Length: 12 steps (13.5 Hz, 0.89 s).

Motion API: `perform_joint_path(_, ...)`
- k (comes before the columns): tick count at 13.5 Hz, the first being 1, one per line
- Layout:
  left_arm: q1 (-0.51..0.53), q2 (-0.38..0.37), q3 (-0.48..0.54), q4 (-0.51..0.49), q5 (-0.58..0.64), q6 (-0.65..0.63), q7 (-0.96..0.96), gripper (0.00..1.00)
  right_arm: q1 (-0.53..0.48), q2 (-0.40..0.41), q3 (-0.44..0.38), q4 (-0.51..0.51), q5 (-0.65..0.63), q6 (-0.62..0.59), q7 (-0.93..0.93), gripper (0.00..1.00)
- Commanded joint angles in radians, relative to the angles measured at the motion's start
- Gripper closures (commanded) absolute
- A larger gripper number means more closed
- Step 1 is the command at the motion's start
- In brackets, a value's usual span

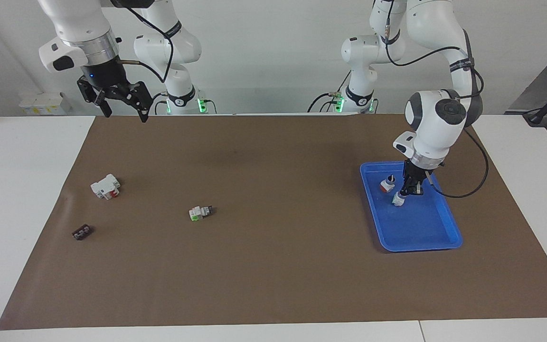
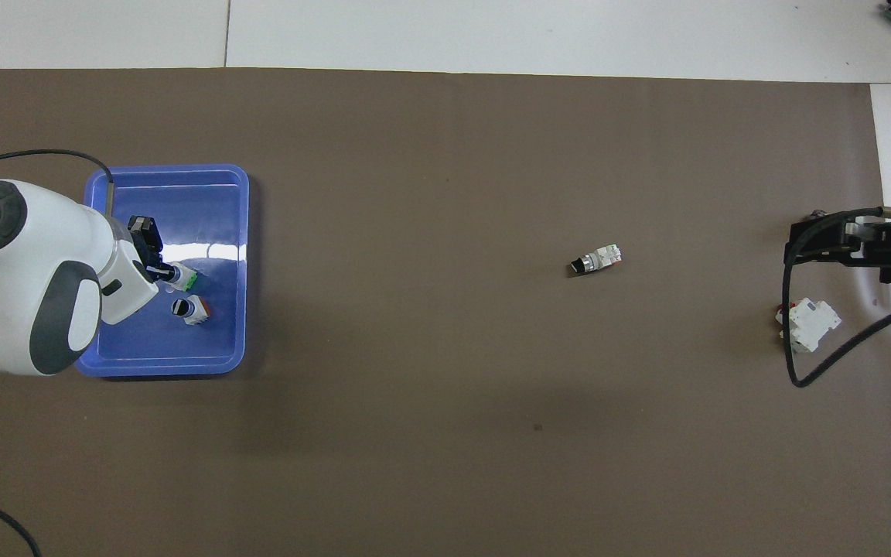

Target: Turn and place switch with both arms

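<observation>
**Left gripper has the switch down in the tray, right arm parked high**

I've got the left gripper (image 1: 405,194) pinched tight on the switch (image 1: 398,200), gripping it by the black knob end with the green end pointing down at the floor of the blue tray (image 1: 437,241). It sits around the middle of the tray, tilted a little; I can't tell whether it is touching the floor yet.

It looks to me like a light, rigid plastic piece: no give, smooth sides, and small enough to twist out of a grip if the fingers sit off-centre. The knob is round and probably slippery, so I'd trust the squarer white body more for a firm hold.

Just beside it in the tray, toward the tray's robot-side edge, stands the small knob switch with a red base (image 1: 387,184). That is my one crowding worry: the fingers have little room on that side when they spread.

The right gripper (image 1: 120,105) hangs wide open and empty, high over the mat toward the right arm's end, waiting.

Out on the brown mat (image 1: 273,285), well apart from the tray: a second green-ended switch (image 1: 200,212) near the mat's centre, a white block with a red part (image 1: 105,186), and a small black part (image 1: 82,232) toward the right arm's end. Nothing there obstructs the tray.
</observation>
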Motion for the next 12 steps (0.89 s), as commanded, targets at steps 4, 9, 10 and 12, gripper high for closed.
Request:
perform_joint_path(4,-0.021,-0.070,0.004,0.002,0.015,-0.053,-0.022,0.60,-0.007,0.005,0.015,0.015,-0.014,-0.028,-0.030,0.00)
perform_joint_path(9,-0.014,-0.086,0.007,0.002,0.014,-0.057,-0.143,0.28,-0.010,-0.018,0.013,-0.028,-0.008,-0.027,-0.029,0.00)
perform_joint_path(10,-0.015,-0.101,0.009,-0.012,0.012,-0.074,-0.227,0.12,-0.016,-0.018,0.011,-0.028,-0.005,-0.025,-0.027,0.00)
perform_joint_path(12,-0.026,-0.129,0.009,-0.013,0.012,-0.178,-0.472,0.00,-0.017,-0.017,0.007,-0.026,0.005,-0.020,-0.021,0.00)
